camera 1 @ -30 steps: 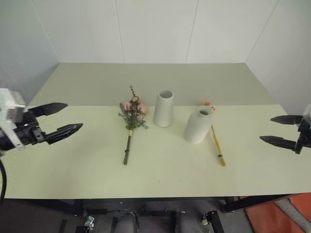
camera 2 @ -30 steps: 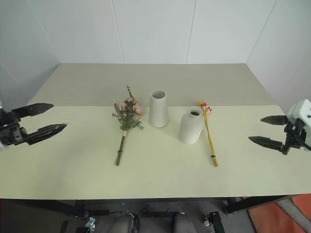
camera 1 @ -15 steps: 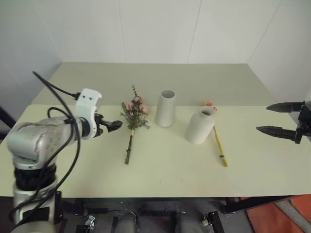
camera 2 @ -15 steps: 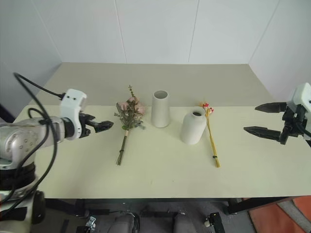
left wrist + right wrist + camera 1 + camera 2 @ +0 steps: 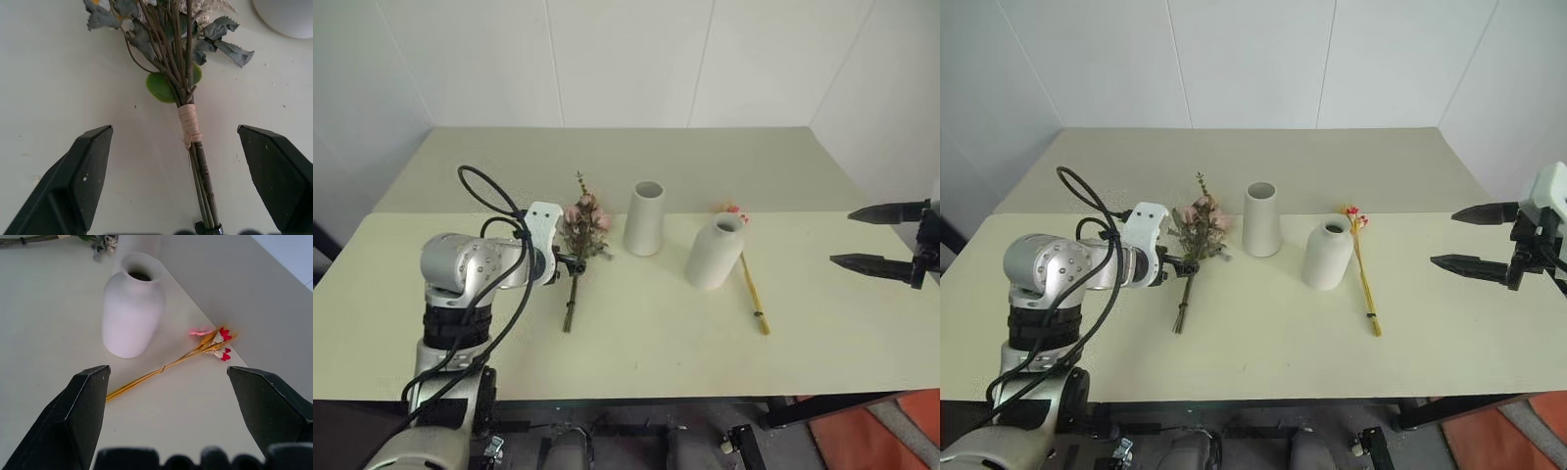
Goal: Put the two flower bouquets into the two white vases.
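Your workspace is a pale green table (image 5: pixel 636 362) set against white wall panels, and the tapered white vase (image 5: pixel 644 217) standing upright near its middle is the handiest landmark. To the left of that vase, just beside it but not touching, lies the rose bouquet (image 5: pixel 581 227), flat on the table with its pink blooms toward the wall and its dark stems running back toward you. Your left gripper (image 5: pixel 186 169) is down over those stems with its jaws wide apart; in the left wrist view one black finger sits on each side of the pale tape binding, and neither finger touches the bunch. To the right of the tapered vase and a little nearer to you stands the bottle-shaped vase (image 5: pixel 714 251), also upright, mouth open. Just beyond it on the far side from the tapered vase lies the slim yellow stalk (image 5: pixel 166 366), flat on the table, its pink and red tips toward the wall and close by the bottle vase's shoulder. Your right gripper (image 5: pixel 883 238) hangs well out to the right of the tapered vase, past the stalk, above the table's right edge, fingers spread and holding nothing.
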Controlling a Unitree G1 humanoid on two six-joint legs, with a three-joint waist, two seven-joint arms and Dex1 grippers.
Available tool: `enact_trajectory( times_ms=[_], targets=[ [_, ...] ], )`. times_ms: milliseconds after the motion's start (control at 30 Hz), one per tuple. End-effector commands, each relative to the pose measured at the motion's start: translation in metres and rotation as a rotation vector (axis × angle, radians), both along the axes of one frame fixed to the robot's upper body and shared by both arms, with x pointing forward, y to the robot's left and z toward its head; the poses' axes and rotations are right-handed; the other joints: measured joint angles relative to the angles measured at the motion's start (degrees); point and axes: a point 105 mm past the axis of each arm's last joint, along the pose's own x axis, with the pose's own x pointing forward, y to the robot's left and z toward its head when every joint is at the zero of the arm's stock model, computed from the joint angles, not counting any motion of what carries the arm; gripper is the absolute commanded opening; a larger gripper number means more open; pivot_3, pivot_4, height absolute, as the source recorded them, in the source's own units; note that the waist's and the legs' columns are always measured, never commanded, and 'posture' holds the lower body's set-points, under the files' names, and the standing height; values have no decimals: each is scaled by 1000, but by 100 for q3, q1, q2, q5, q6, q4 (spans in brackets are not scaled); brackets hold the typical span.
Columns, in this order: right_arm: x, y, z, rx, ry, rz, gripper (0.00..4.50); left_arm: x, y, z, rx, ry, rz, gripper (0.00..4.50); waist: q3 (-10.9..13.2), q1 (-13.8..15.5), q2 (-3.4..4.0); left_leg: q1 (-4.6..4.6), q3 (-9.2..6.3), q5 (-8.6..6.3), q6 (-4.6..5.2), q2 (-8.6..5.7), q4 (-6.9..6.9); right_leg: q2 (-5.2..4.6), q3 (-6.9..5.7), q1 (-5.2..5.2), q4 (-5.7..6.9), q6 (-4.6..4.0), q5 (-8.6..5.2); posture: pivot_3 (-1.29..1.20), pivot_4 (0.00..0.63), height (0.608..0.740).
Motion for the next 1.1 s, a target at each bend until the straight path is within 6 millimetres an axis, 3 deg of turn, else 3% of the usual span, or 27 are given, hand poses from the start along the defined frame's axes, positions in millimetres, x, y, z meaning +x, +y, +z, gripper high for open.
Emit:
enact_trajectory(
  times_ms=[33, 133, 267, 600, 800, 1000, 1100],
  targets=[
    [-7, -1, 19, -14, -63, 5, 4500, 4, -6, 1, -20, 15, 4, 4439, 0, 3, 0, 0, 0, 0, 0, 0, 0, 0, 0, 0, 0, 0, 0, 0, 150, 740],
    [-8, -2, 19, -15, -64, -2, 4500, 6, -8, -2, -18, 38, 5, 4439, 0, 3, -1, 0, 0, 0, 0, 0, 0, 0, 0, -1, 0, 0, 0, 0, 150, 740],
    [-9, -4, 18, -12, -64, -9, 4500, 11, -7, -9, -20, 88, 35, 3587, 0, 0, -1, -1, 0, 0, -1, -1, 0, 0, 0, -1, 0, 0, 0, 0, 150, 740],
    [-9, -7, 15, -8, -68, -24, 4500, 25, -11, -14, -7, 86, 60, 156, 0, 5, 0, 2, 1, 2, -4, -5, 0, -3, 2, 2, -1, 4, 2, 0, 150, 740],
    [-9, -9, 12, -4, -67, -34, 4500, 38, 0, -5, -18, -14, 161, 49, 0, 8, -1, 3, 1, 2, -4, -5, 0, -3, 2, 5, -1, 6, 3, 0, 150, 740],
    [-10, -10, 10, 0, -70, -46, 4500, 70, 48, 63, -211, -486, 448, 49, 2, -19, -3, -4, 5, 3, -5, -3, -2, -3, 9, -6, -5, -33, 28, 0, 150, 740],
    [-9, -8, 9, 7, -79, -45, 4500, 78, 75, 99, -181, -711, 549, 49, 2, -6, -3, -1, 10, 3, -6, -3, -6, -2, 13, -6, -5, -37, 31, 0, 150, 740]
  ],
)
